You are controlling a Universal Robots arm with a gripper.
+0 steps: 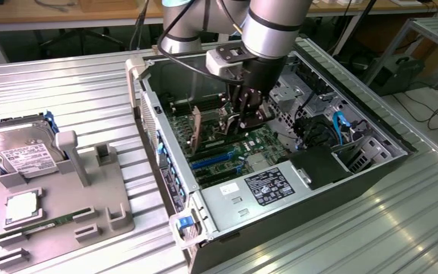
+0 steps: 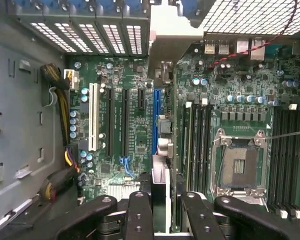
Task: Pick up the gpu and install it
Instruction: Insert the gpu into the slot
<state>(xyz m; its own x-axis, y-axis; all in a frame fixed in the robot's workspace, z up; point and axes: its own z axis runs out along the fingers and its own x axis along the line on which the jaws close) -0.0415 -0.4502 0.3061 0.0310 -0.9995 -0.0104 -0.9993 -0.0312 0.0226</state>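
Note:
The gpu (image 1: 198,130) stands on edge inside the open computer case (image 1: 146,114), low over the green motherboard (image 1: 261,142). In the wrist view I see the gpu (image 2: 161,172) edge-on, a thin pale strip lined up along the blue slot (image 2: 156,115). Its pale bracket (image 2: 172,30) faces the case's rear wall. My gripper (image 1: 246,117) hangs down into the case, and its black fingers (image 2: 140,212) flank the card's near end closely. My gripper (image 2: 166,202) looks shut on the gpu.
Black and white expansion slots (image 2: 93,117) lie beside the blue one. The CPU socket (image 2: 238,167), memory slots (image 2: 197,140) and power cables (image 2: 60,95) crowd the board. Outside, a grey fixture (image 1: 59,217) holds a hard drive (image 1: 21,151) and a green memory stick (image 1: 40,228). The power supply (image 1: 268,185) fills the case's near end.

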